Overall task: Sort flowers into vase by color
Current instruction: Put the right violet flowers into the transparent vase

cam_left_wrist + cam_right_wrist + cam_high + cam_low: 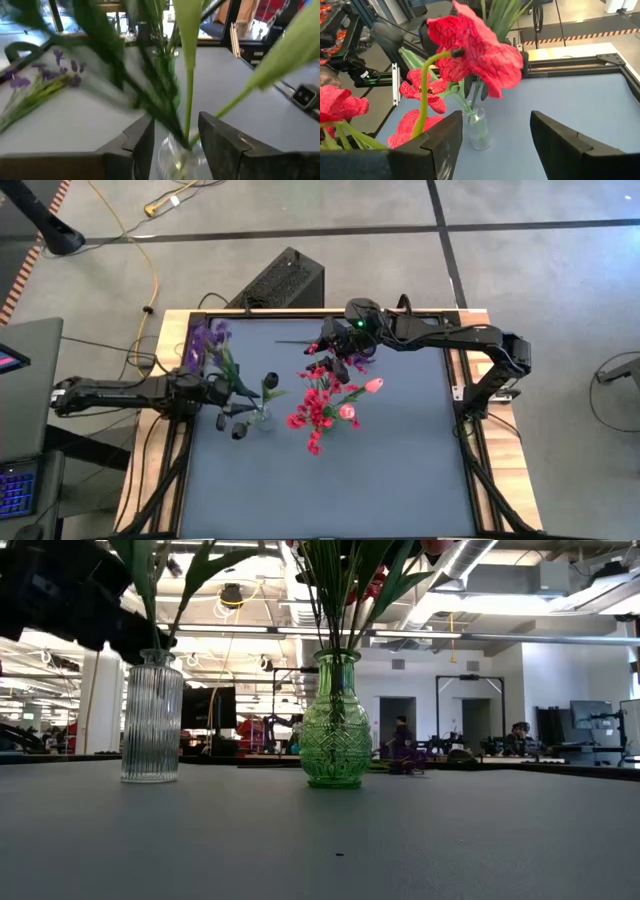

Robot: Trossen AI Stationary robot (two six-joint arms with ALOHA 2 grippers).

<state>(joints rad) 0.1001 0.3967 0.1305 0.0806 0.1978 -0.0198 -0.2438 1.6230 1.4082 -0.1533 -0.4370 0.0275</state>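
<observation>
A clear ribbed vase (262, 418) (152, 718) holds green stems with dark tulips (270, 383). My left gripper (222, 392) (182, 150) is open just left of it; its fingers stand on either side of the stems (189, 100) above the vase's rim (176, 156). A green vase (322, 408) (335, 720) holds red blossom clusters (316, 412) (470, 47) and pink tulips (375, 386). My right gripper (335, 360) (495, 145) is open above its far side, among the red blossoms. Purple flowers (210, 340) (40, 80) lie flat beyond the green vase.
Both vases stand in the table's middle, close together. The table's raised frame (470, 410) runs round the grey mat (400, 470). The near half of the mat is free. A black box (280, 280) sits beyond the far edge.
</observation>
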